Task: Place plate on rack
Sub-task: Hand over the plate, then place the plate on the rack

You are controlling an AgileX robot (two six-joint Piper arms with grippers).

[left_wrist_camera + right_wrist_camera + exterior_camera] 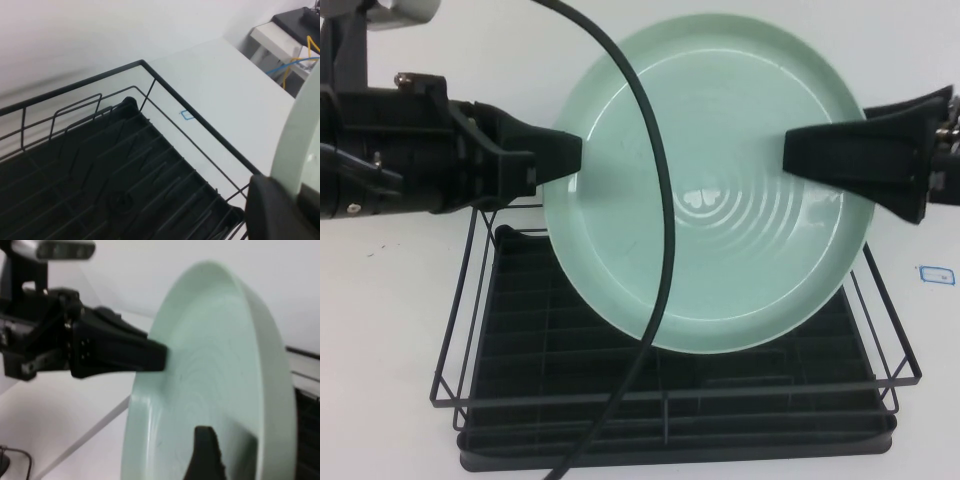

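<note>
High view: I see the mint-green plate point(715, 180) held tilted on edge above the black wire dish rack point(675, 400), its glossy face with concentric rings turned toward my camera. The plate's lower edge hangs over the far half of the rack's dark ribbed tray base point(570, 380); I cannot tell whether it touches the rack. The left gripper point(560, 155) comes in from the left and its fingers are clamped on the plate's left rim. The right gripper point(810, 155) comes in from the right, its fingers open around the plate's right rim, one black finger lying across the plate's face. A black cable point(650, 200) arcs in front of the plate and down past the rack's near edge. The rack stands on the white counter point(390, 330), and a small blue-outlined label point(938, 272) lies on the counter to the rack's right.

Left wrist view: I see the rack point(100, 165) from above a corner, with its thin wire frame, upright loops and ribbed tray. One black finger point(280, 210) of the left gripper presses against the pale rim of the plate point(300, 140). The blue-outlined label point(187, 114) lies on the counter point(225, 90) just outside the rack's wire frame.

Right wrist view: I see the plate point(210, 385) at a slant. The left gripper point(145, 357) grips its far rim, and one dark finger point(205, 452) of the right gripper rests on the plate's near face.
</note>
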